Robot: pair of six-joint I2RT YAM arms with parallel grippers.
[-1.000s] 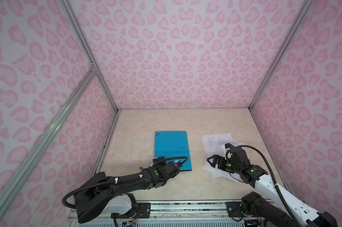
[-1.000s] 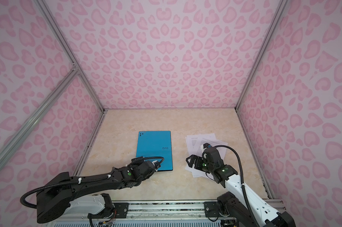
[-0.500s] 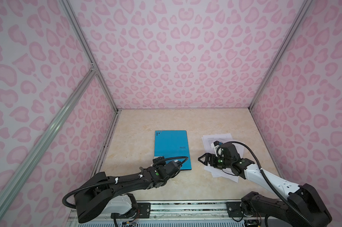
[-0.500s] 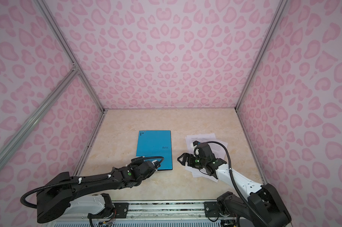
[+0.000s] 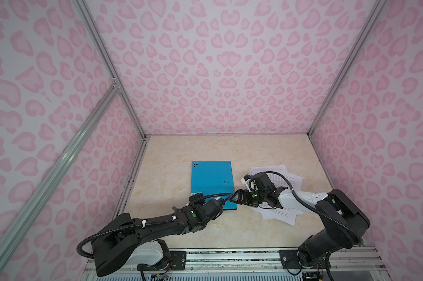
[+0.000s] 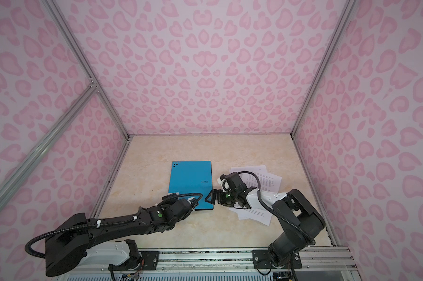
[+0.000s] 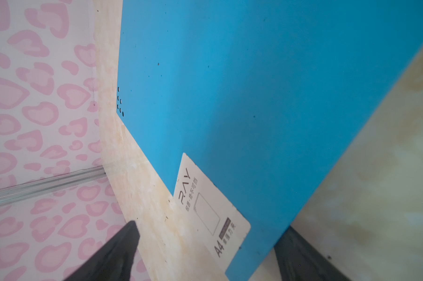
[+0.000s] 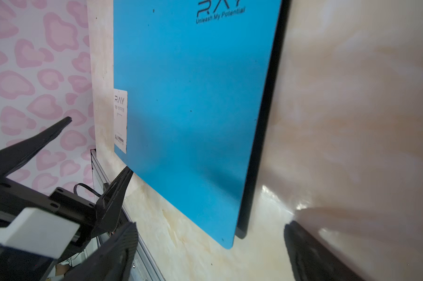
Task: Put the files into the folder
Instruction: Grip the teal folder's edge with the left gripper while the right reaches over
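marbled desk point(image 5: 229, 150): blue folder point(image 5: 211, 182) printed "ray, unleash my potential", white "a4" label point(image 7: 210, 214); left claw point(image 5: 219, 202), right claw point(image 5: 236, 197) wide open, empty.

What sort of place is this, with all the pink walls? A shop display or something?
Most likely a robot test booth, not a shop: pink patterned walls on metal posts box in a marble-look tabletop, and a left arm and right arm sit on a rail at its front.

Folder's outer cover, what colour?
The folder is bright blue outside, white label at a corner; clearest in the right wrist view.
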